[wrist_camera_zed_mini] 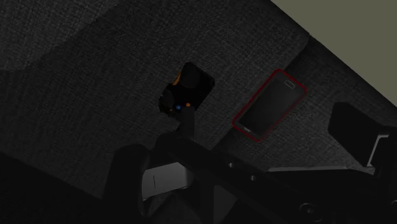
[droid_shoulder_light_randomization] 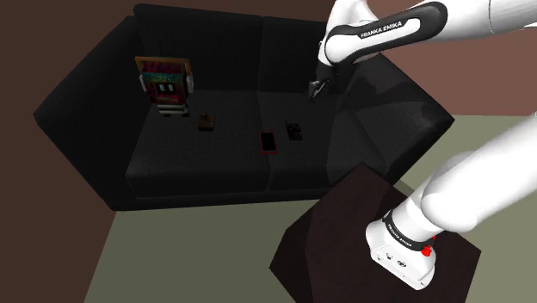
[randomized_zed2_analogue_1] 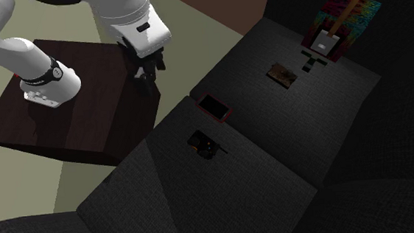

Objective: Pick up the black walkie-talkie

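the black sofa (droid_shoulder_light_randomization: 198, 168) bears the task's thing on its seat. the white arm (droid_shoulder_light_randomization: 387, 30) reaches over it. its gripper (droid_shoulder_light_randomization: 317, 88) hangs well apart from the cushions, fingers spread wide with nothing between them. beside a red-edged phone (droid_shoulder_light_randomization: 268, 141) lies the black walkie-talkie (droid_shoulder_light_randomization: 294, 130), untouched. by my reading nothing is done yet: descent, grasp and lift all remain.

Walkie-talkie (wrist_camera_zed_mini: 188, 89): I see black with orange and blue spots.
Phone (wrist_camera_zed_mini: 270, 105): black, red rim.
Sofa (droid_shoulder_light_randomization: 198, 168): black to my eye.
Box (droid_shoulder_light_randomization: 163, 79): multicoloured stripes.
Stand (droid_shoulder_light_randomization: 344, 215): dark brown.
Floor (droid_shoulder_light_randomization: 198, 258): olive.
Arm (droid_shoulder_light_randomization: 482, 181): white.
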